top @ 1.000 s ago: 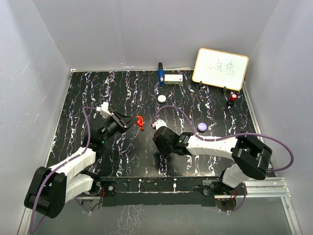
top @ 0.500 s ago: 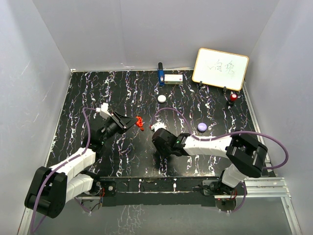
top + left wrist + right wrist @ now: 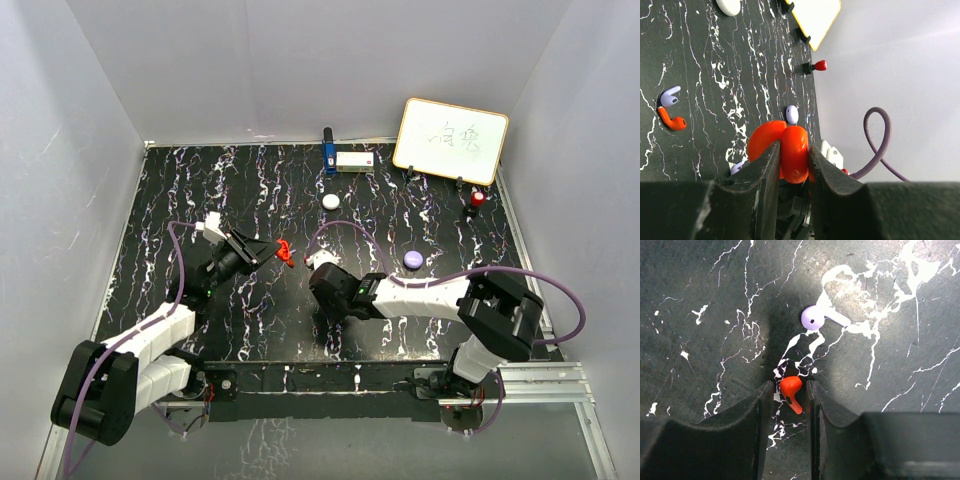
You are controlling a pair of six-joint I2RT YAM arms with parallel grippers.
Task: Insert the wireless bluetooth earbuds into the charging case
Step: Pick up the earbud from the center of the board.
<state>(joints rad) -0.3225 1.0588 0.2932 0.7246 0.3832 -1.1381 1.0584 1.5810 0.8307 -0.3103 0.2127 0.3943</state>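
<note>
My left gripper (image 3: 272,248) is shut on the open red charging case (image 3: 286,250) and holds it above the table's middle left. In the left wrist view the case (image 3: 794,152) sits pinched between the fingers of that gripper (image 3: 793,146). My right gripper (image 3: 322,280) points down at the table just right of the case. Its jaws (image 3: 789,384) stand open on either side of a red earbud (image 3: 789,388) lying on the table, with a thin gap on each side. A lilac-white earbud (image 3: 816,317) lies just beyond it. Another red earbud (image 3: 672,121) and a lilac one (image 3: 670,95) lie together.
A white pod (image 3: 330,201) and a purple pod (image 3: 413,259) lie on the black marbled table (image 3: 200,190). At the back stand a blue item (image 3: 328,152), a white box (image 3: 354,160) and a whiteboard (image 3: 450,140). A red-topped object (image 3: 477,200) stands at the right edge.
My right gripper has shifted slightly left and settled over the red earbud, its jaws narrowing. The left gripper, still holding the case, has barely moved.
</note>
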